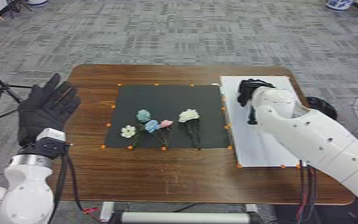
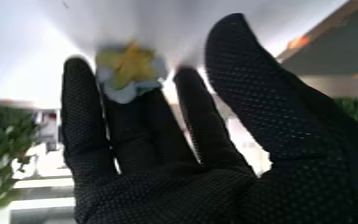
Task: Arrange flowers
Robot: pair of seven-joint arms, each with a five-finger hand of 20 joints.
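Over the white sheet (image 1: 254,150) on the right, the right hand (image 1: 255,89) was wide, thumb apart from nearly straight fingers. A pale flower with a yellow centre (image 2: 135,67) was at its middle fingertips; contact was unclear. Left of the sheet, other flowers (image 1: 189,115) lay on the black mat (image 1: 162,97). The left hand (image 1: 44,110) was spread at the table's (image 1: 95,85) left edge.

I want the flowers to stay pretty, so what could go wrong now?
The pale flower with the yellow middle is right at the fingertips of the right hand, so it might get squashed or slip. On the black mat, the blue flower and pink flower lie close together, so picking one up could drag the other.
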